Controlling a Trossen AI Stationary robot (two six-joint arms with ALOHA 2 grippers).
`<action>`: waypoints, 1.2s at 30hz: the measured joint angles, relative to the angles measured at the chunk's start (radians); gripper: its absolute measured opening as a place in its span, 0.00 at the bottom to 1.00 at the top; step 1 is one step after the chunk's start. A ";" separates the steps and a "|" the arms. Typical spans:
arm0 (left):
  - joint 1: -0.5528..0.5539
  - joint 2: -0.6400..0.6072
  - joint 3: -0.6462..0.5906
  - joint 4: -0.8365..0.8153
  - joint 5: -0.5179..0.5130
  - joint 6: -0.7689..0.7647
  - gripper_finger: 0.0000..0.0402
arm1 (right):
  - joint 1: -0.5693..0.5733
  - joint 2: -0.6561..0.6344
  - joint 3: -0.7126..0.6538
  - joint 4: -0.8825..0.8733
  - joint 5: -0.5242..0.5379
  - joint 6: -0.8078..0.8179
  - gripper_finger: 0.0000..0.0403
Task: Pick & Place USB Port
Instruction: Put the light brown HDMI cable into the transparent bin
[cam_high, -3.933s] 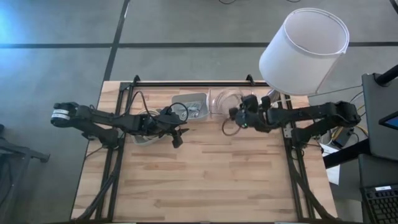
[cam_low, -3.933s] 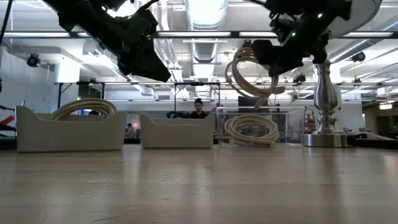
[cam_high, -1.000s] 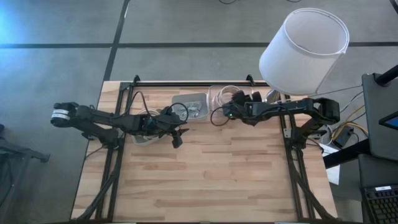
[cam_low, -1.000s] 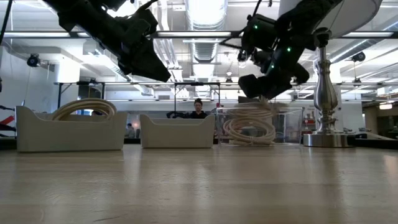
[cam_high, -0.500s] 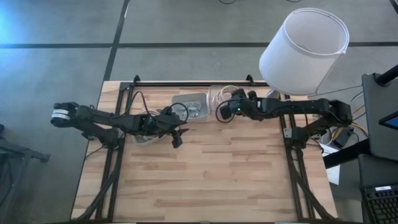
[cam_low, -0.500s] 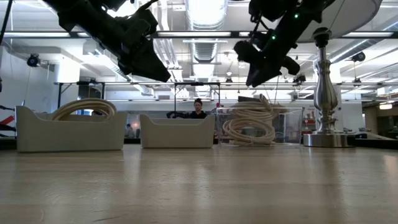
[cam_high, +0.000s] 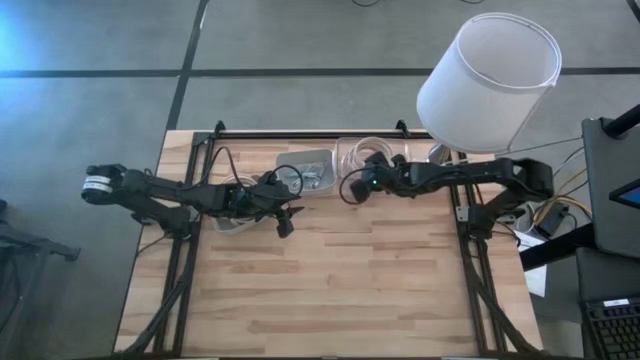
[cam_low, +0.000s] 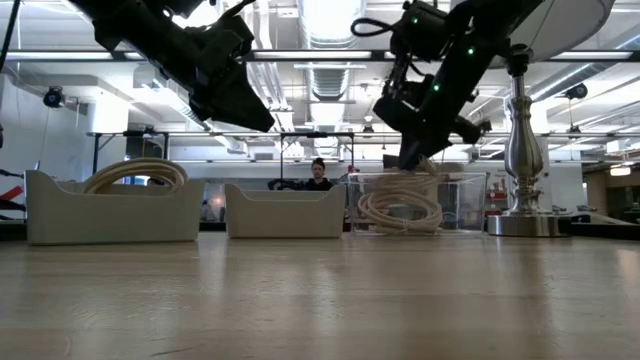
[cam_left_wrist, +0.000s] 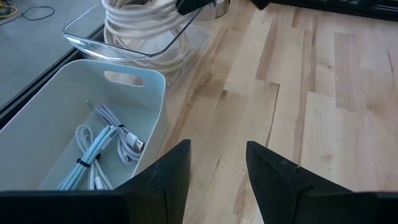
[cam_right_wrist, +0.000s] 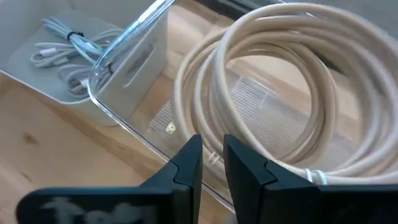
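Note:
Two cream cable coils lie in a clear container (cam_right_wrist: 118, 118) at the table's far edge, also seen in the low view (cam_low: 402, 208). My right gripper (cam_right_wrist: 212, 155) is down at one coil's top (cam_low: 408, 155), shut on a strand. A white bin (cam_left_wrist: 68, 130) next to the container holds pale USB cables (cam_left_wrist: 102, 152). My left gripper (cam_left_wrist: 217, 168) hangs open above the table near that bin (cam_high: 285, 218) and touches nothing. My right gripper pinches a strand of that cream coil (cam_right_wrist: 214, 159) between its two fingers, slanting down from above into the clear container. The rest of the coil rests on the container's floor (cam_low: 400, 222). Which strand it has cannot be told.
A second white bin with a beige coil (cam_low: 115, 205) stands under the left arm. A lamp with a white shade (cam_high: 490, 80) and metal base (cam_low: 520, 215) stands at the far right corner. Bare wood (cam_high: 330, 290) fills the table's near half.
My right gripper lowered a coil from above the clear container into it and shifted a little toward the table's left. The other coil stayed in the container. The left arm kept still.

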 joint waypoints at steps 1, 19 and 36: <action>0.000 0.000 0.000 0.000 0.000 0.000 0.39 | -0.004 0.008 0.002 0.002 0.000 0.000 0.14; 0.000 0.000 0.000 0.002 0.000 0.038 0.39 | -0.116 0.031 0.006 0.035 0.105 -0.018 0.09; 0.000 0.000 0.000 0.001 0.000 0.023 0.39 | -0.106 -0.116 -0.004 0.009 -0.020 -0.068 0.09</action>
